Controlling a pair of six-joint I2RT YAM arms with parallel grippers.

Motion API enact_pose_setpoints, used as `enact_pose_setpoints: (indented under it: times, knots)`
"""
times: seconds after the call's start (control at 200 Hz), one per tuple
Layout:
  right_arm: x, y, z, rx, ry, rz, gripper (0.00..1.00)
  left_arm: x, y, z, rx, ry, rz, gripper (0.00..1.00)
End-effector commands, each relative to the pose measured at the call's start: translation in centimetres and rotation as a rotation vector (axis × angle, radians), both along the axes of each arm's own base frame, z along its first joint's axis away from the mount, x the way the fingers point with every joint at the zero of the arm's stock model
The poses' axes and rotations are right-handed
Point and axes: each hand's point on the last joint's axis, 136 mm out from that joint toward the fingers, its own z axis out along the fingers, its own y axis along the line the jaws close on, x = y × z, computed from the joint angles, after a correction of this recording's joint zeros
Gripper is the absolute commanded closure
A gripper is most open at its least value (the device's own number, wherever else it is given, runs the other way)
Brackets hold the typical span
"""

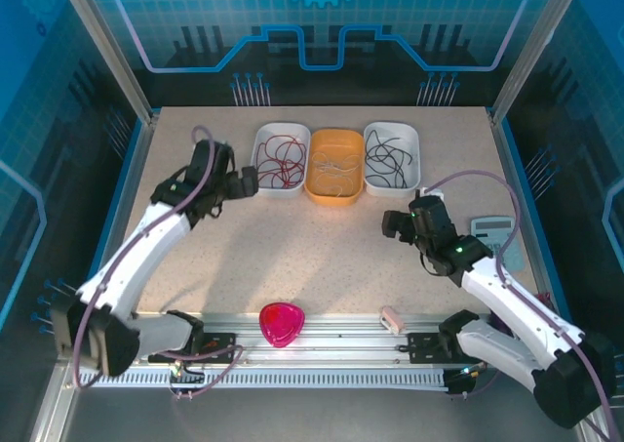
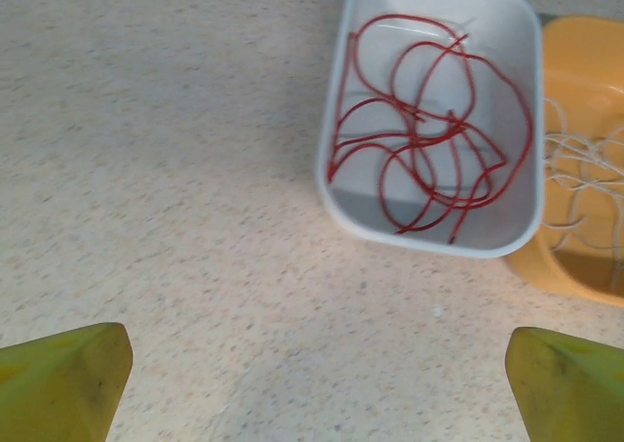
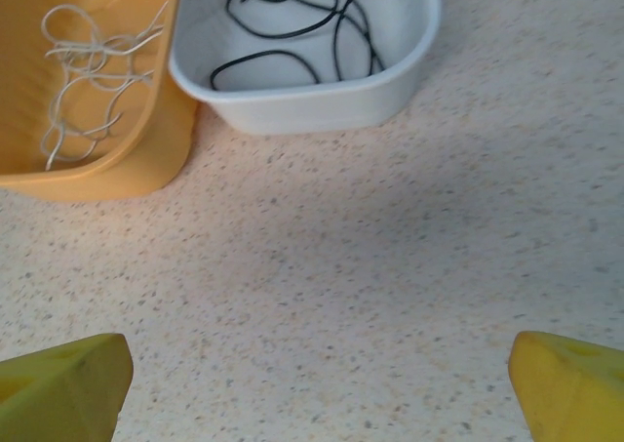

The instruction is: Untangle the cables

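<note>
The red cables [image 2: 429, 149] coil in a white tray [image 2: 330, 183], the pale cables [image 3: 83, 71] in the orange tray [image 3: 97, 183], and the black cables [image 3: 292, 22] in a second white tray [image 3: 312, 110]. The left end effector [image 2: 312, 383] and right end effector [image 3: 312, 383] hover spread and empty. Pinching crossed loops may tighten knots.

**Three trays, three bundles, three odd items**

The worktop [image 1: 322, 261] carries three trays along its far edge: the left white tray [image 1: 278, 194], the orange tray [image 1: 335, 201] and the right white tray [image 1: 392, 186]. Each holds one bundle: red cables [image 2: 450, 122], whitish cables [image 1: 334, 164], black cables [image 1: 390, 157]. The strands overlap too much to count. There is one calculator [image 1: 492, 235] by the right edge. One pink dish [image 1: 282, 324] and one small pale block [image 1: 392, 318] are at the near edge. There are two claws: the left claw [image 1: 249, 180] and the right claw [image 1: 390, 224].
</note>
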Motion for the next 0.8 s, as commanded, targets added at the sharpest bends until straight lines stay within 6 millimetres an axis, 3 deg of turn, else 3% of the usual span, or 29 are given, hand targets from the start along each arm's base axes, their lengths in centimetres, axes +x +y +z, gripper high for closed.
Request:
enact_pose_setpoints:
  times: [0.0, 0.265, 0.485, 0.695, 0.795]
  knots:
    - [-0.3, -3.0, 0.8, -0.099, -0.03, -0.077, 0.0, -0.9, 2.5, -0.2, -0.001, -0.136, 0.119, 0.01]
    - [0.4, -5.8, 1.8, -0.193, -0.163, -0.154, 0.0, -2.9, 5.0, -2.1, 0.006, -0.397, 0.201, 0.01]
    - [1.9, -6.8, 1.6, -0.249, -0.302, -0.143, 0.0, -2.1, 5.5, -4.1, 0.09, -0.508, 0.187, 0.01]
    - [3.0, -7.6, 2.1, -0.267, -0.466, -0.13, 0.0, -1.3, 5.1, -3.9, 0.204, -0.556, 0.106, 0.01]
    - [3.3, -8.3, 1.5, -0.266, -0.488, -0.13, 0.0, -1.0, 4.8, -4.4, 0.249, -0.538, 0.058, 0.01]
